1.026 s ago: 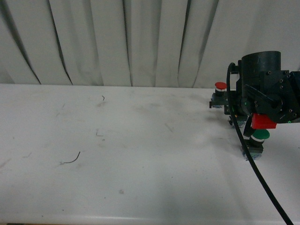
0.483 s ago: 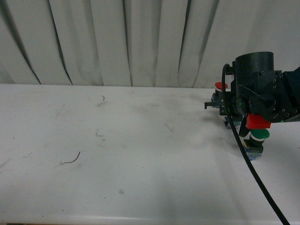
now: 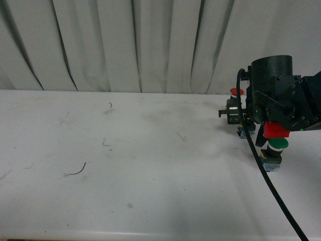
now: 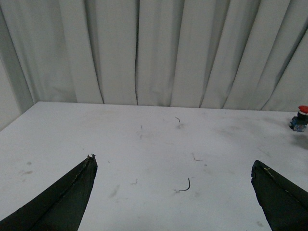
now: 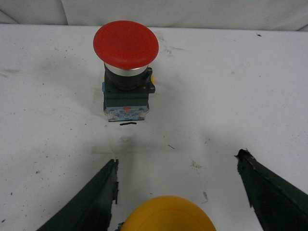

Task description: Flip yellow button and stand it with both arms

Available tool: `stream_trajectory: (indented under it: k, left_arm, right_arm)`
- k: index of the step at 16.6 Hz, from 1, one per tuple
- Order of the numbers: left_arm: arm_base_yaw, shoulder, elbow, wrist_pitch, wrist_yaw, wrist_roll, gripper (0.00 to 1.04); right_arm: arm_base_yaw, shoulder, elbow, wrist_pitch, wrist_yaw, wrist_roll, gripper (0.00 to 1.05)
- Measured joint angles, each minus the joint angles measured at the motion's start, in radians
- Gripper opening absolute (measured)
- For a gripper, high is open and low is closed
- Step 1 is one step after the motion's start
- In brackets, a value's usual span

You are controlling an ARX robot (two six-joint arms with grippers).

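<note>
The yellow button's round cap (image 5: 166, 214) shows at the near edge of the right wrist view, between the jaws and behind the fingertips. My right gripper (image 5: 177, 158) is open around it, not touching it. In the front view the right arm (image 3: 281, 95) stands at the far right with its gripper (image 3: 230, 115) low over the table; the yellow cap is hidden there. My left gripper (image 4: 173, 162) is open and empty above bare table. The left arm is out of the front view.
A red-capped button (image 5: 126, 44) stands upright just beyond the right fingertips; it also shows in the front view (image 3: 236, 92) and the left wrist view (image 4: 301, 118). A green-capped button (image 3: 277, 145) stands below the arm's red part (image 3: 276, 130). White curtain behind the table (image 3: 125, 165).
The right arm has shifted a little to the left and its fingers now show in front of the red-capped button. In the last half second it has barely moved.
</note>
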Motion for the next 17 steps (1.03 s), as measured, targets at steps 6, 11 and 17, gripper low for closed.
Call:
stream_trajectory:
  k: [6,11,17]
  left_arm:
    - [0.000,0.000,0.000,0.000,0.000,0.000,0.98]
    - [0.000,0.000,0.000,0.000,0.000,0.000,0.98]
    - [0.000,0.000,0.000,0.000,0.000,0.000,0.98]
  right_arm:
    - [-0.001,-0.021,-0.024,0.026,-0.045,0.002,0.98]
    - [-0.013,-0.163,-0.114,0.116,-0.109,0.005,0.98]
    - [-0.042,-0.436,-0.396,0.361,-0.220,-0.003,0.98]
